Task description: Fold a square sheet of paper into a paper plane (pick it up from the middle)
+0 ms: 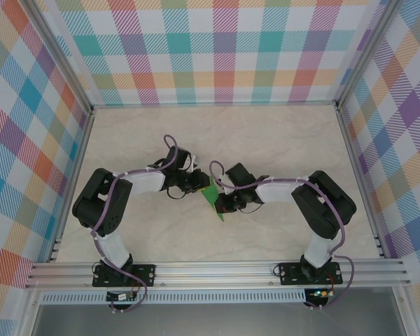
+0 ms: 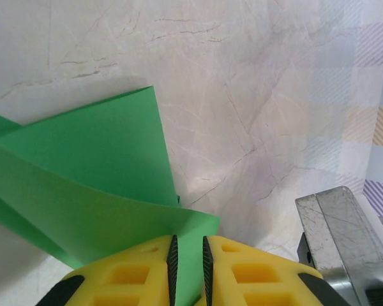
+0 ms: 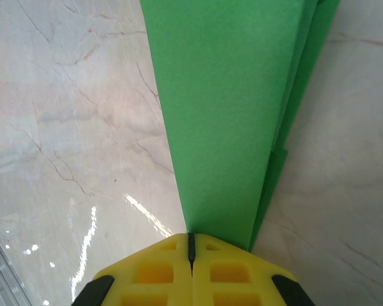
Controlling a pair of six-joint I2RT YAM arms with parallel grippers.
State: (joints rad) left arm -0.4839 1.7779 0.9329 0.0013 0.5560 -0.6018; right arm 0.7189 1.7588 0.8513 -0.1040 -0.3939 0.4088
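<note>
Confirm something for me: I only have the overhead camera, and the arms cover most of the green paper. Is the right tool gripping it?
Observer: Yes. The right tool is shut on the green paper, which runs straight out from its tip as a long folded strip.
Operator: And the left one?
Observer: The left tool shows a narrow gap between its yellow fingers, with the paper's edge sitting in that gap.
Operator: One layer there?
Observer: No, two: a curved band lies over a pointed flap.

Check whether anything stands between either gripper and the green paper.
Nothing visible does. The right gripper is shut on the paper, and the left gripper has its jaws slightly apart with the paper's edge between them.
</note>
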